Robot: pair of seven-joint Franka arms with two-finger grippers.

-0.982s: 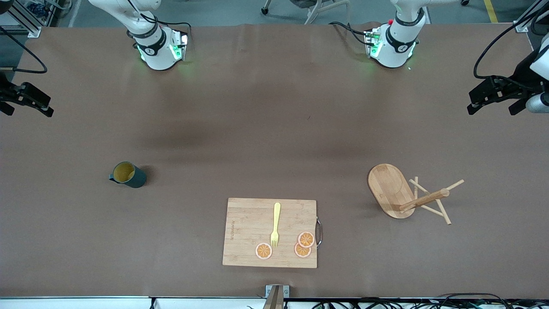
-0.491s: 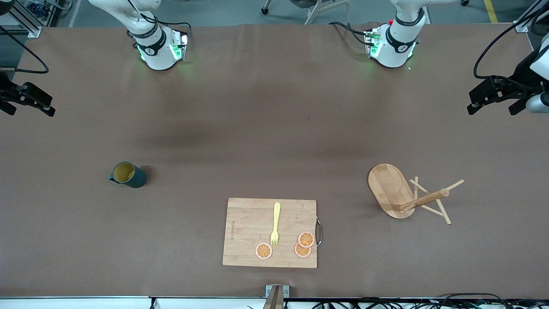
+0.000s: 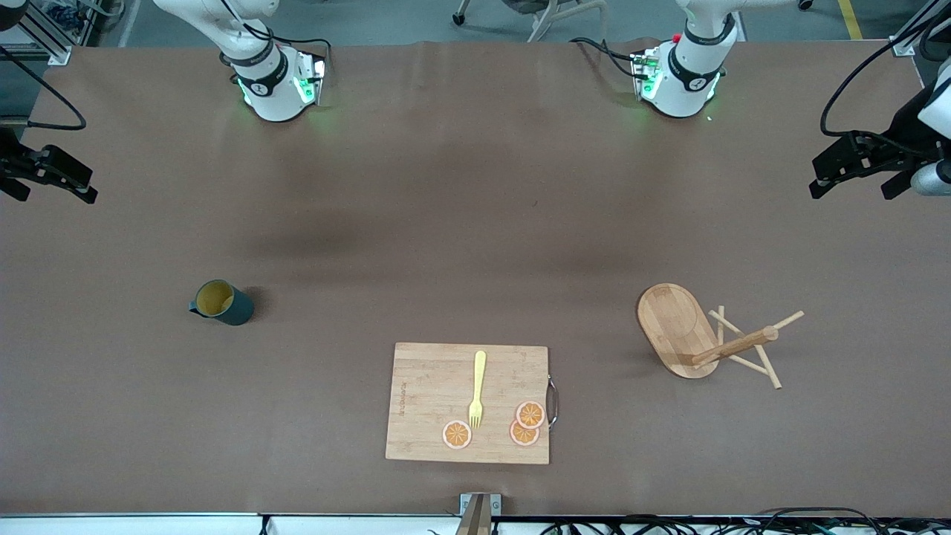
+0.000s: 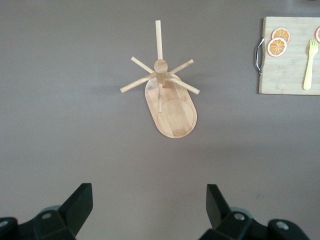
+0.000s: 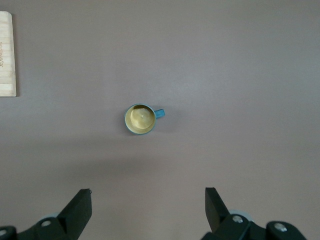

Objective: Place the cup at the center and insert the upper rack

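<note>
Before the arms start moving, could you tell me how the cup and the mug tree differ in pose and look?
The cup stands upright, mouth up; the mug tree looks upright from the left wrist view. The cup is dark teal with a yellow inside; the mug tree is light bamboo. The cup sits toward the right arm's end, the mug tree toward the left arm's. Both rest untouched on the table.
</note>
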